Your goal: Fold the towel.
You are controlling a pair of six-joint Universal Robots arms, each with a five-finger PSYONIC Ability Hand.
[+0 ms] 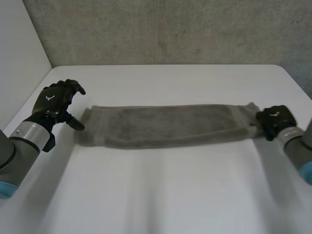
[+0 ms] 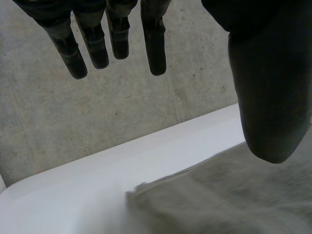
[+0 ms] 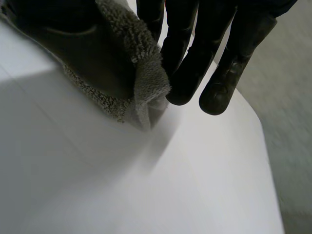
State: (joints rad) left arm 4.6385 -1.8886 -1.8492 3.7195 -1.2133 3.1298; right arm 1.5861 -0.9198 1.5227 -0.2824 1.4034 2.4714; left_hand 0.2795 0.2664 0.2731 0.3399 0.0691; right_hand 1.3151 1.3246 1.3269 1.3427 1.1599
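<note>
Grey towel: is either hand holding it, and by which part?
The right hand pinches the long grey terry towel at its end; the left hand is open, holding nothing.

White table (image 1: 161,195) with rounded corners; grey concrete wall (image 1: 170,29) behind it

Bare lab setup: white table (image 1: 161,195), concrete wall (image 1: 170,29).

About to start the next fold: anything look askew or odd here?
Slightly uneven: the right hand pinches the towel at its right end, bunched and lifted, while the left hand hangs open beside the left end, holding nothing.
</note>
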